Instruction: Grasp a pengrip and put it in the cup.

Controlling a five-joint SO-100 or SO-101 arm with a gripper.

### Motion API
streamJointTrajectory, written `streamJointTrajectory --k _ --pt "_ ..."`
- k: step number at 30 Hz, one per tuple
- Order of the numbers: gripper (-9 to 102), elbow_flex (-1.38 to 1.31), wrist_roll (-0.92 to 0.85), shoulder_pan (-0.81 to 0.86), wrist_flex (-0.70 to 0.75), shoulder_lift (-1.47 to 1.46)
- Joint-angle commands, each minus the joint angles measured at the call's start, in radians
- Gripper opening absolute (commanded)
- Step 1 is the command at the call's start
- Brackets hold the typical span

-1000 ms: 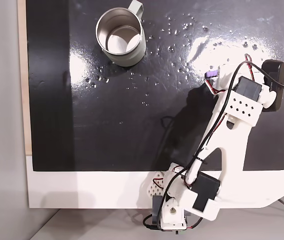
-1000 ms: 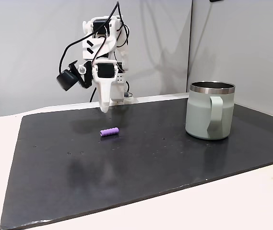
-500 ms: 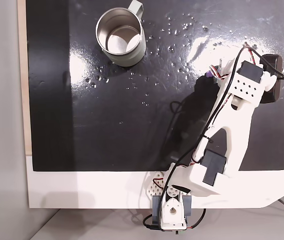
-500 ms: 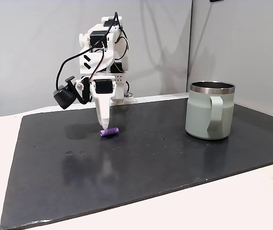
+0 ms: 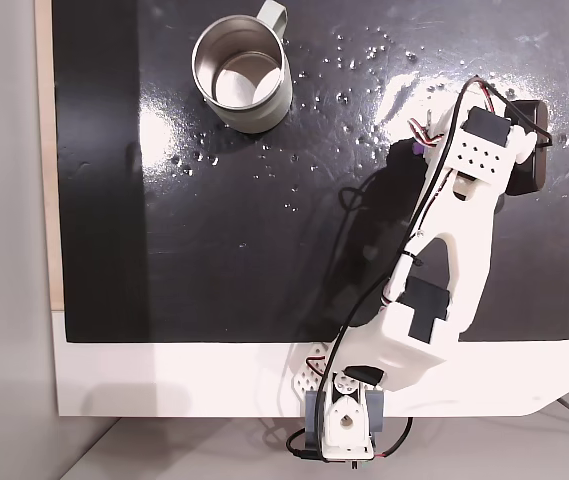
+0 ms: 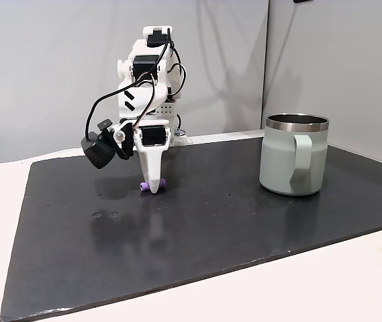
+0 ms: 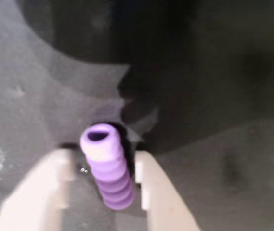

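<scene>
- The pincer (image 7: 103,192) is down at the black surface (image 6: 244,221), released, its two pale fingers (image 7: 35,187) straddling the pengrip (image 7: 107,166); in the wrist view the right finger looks nearly touching the ribs while the left stands a little apart.
- The pengrip (image 6: 153,185) lies flat on the surface between those fingers; in the side fixed view it sits at about 9 o'clock from the cup (image 6: 293,154), well apart from it; in the top-down fixed view only a sliver of purple (image 5: 419,147) shows beside the arm, at about 4 o'clock from the cup (image 5: 244,68).
- Risk, as I judge it: the gap is uneven, so closing may push the ribbed rubber sideways or roll it before both fingers bite; a pinch near its end could squeeze it out.
- The fingertips look very near the surface; pressing lower could jam them and spoil the close.
</scene>
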Motion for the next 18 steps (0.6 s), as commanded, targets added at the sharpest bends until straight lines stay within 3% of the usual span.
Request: streamJointTrajectory --k 1,9,18 --pt "2 -0.051 0.011 -0.008 0.005 0.002" --pt "0 -0.060 0.011 0.012 0.035 0.051" --pt "0 -0.190 0.066 -0.026 0.273 0.247"
